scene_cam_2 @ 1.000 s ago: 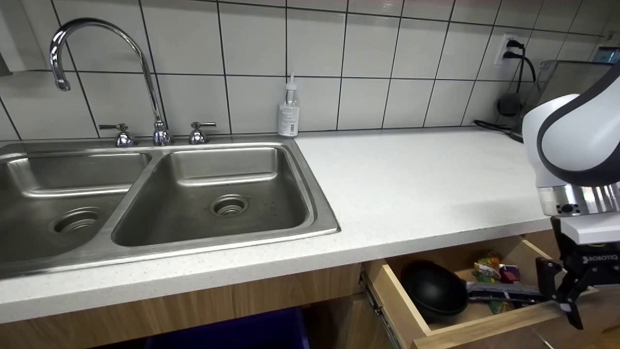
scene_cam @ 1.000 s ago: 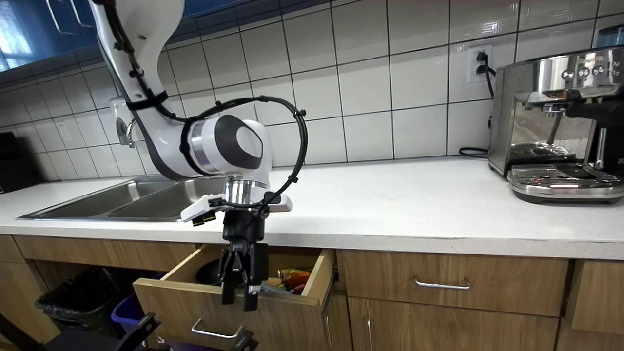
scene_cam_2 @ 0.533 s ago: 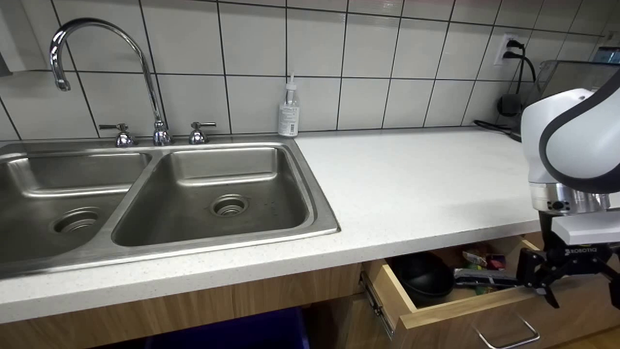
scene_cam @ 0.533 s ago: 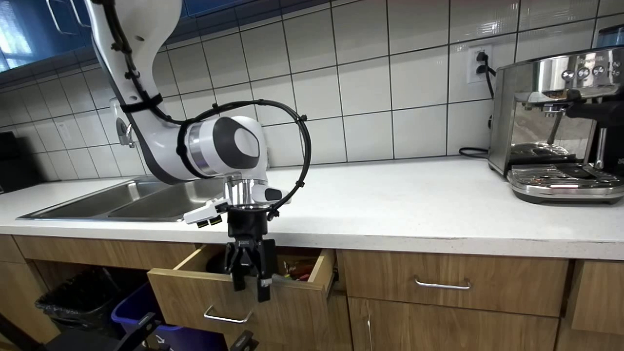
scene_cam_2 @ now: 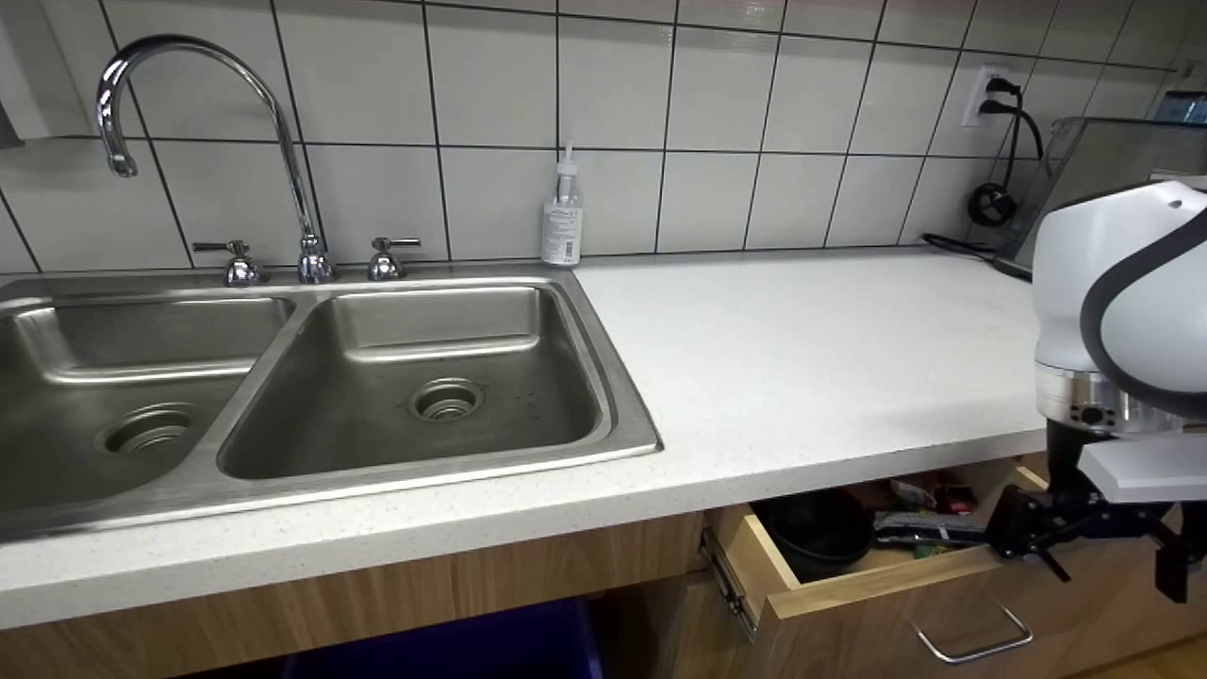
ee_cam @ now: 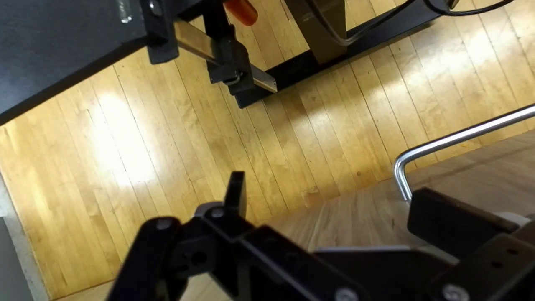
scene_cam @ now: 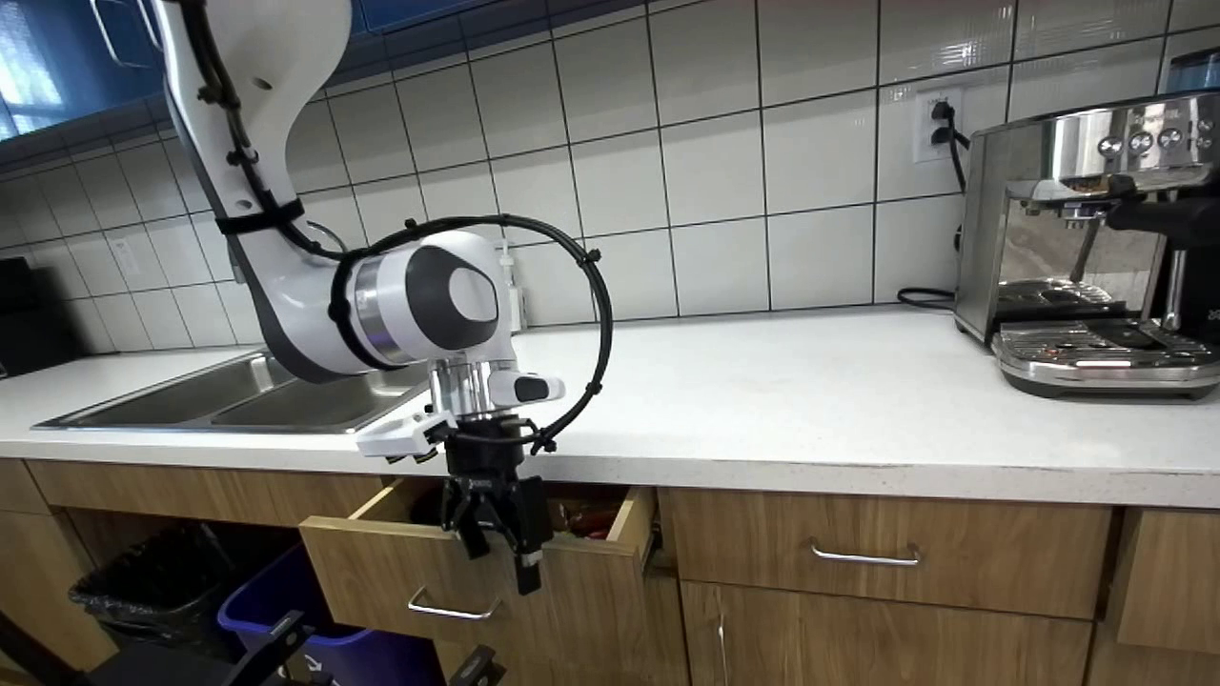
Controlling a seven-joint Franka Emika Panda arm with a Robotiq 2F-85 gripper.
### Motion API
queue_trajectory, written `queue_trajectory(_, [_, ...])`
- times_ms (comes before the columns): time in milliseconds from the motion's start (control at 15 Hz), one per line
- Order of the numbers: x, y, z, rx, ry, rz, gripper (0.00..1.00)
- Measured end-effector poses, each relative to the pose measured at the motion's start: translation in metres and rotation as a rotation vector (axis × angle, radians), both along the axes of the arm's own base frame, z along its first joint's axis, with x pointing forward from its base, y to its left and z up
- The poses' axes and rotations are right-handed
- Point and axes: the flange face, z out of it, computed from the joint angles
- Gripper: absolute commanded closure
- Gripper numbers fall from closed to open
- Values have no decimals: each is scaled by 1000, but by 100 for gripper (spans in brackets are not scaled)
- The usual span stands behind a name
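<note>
The black two-fingered pincer [scene_cam: 500,562] points down with its fingers [ee_cam: 455,223] spread wide apart, gripping nothing. Directly behind it is the brown wooden front panel [scene_cam: 581,610] of a partly pulled-out, light wooden drawer [scene_cam_2: 882,586]; whether the fingers touch that panel cannot be told. Lower than the pincer, near it and to one side, a bent silver metal bar handle [scene_cam: 448,613] sticks out from the panel. Beyond the panel, further behind the pincer, the drawer holds a round black bowl [scene_cam_2: 818,533], a long, dark, shiny flat item [scene_cam_2: 929,528] and small colourful wrapped packets [scene_cam_2: 952,498]. Below the pincer, the wrist view shows a yellow plank floor [ee_cam: 292,146]. To the pincer's left in an exterior view, and lower, stands a blue plastic bin [scene_cam: 372,657]. Behind and above the pincer stretches the white bench [scene_cam: 762,400], with a double steel sink [scene_cam_2: 424,468] set in it and, well apart from the pincer, a boxy silver coffee machine [scene_cam: 1087,243] standing on it.
</note>
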Motion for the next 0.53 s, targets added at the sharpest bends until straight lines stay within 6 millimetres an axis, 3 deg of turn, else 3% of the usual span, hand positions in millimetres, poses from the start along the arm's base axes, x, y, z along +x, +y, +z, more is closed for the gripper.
queue_trajectory(533, [-5,-2,-1,13,-110,4,0])
